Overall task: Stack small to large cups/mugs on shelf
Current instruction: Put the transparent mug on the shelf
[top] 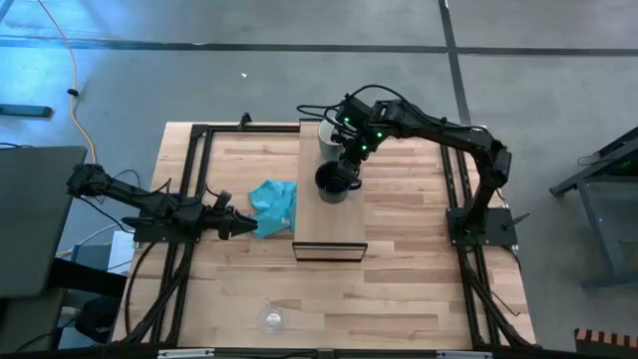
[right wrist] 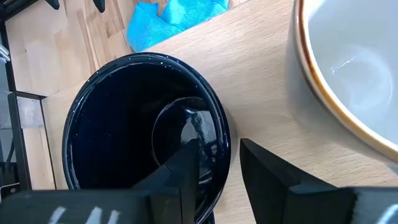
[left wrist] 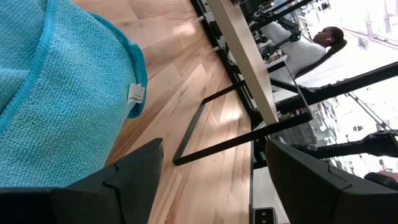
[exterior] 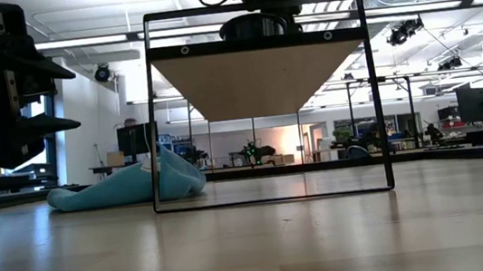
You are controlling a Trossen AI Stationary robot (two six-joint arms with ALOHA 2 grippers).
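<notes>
Straddling the rim of the glossy black handled mug [right wrist: 146, 130] on the raised light-wood shelf [top: 334, 224], just beside the large white mug [right wrist: 348, 68]: right gripper [right wrist: 217, 165], jaws partly parted, one finger inside, arm reaching in from above. Probably rigid, slick, breakable; best pinched at the wall. Waiting wide open by the teal cloth [top: 274, 204]: left gripper [top: 239, 225], low over the worktop; small clear glass cup [top: 271, 318] well apart near the front edge.

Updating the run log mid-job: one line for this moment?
right gripper: straddling black mug rim on shelf, jaws parted | white mug: beside it | left gripper: open, at teal cloth | glass cup: on table
</notes>
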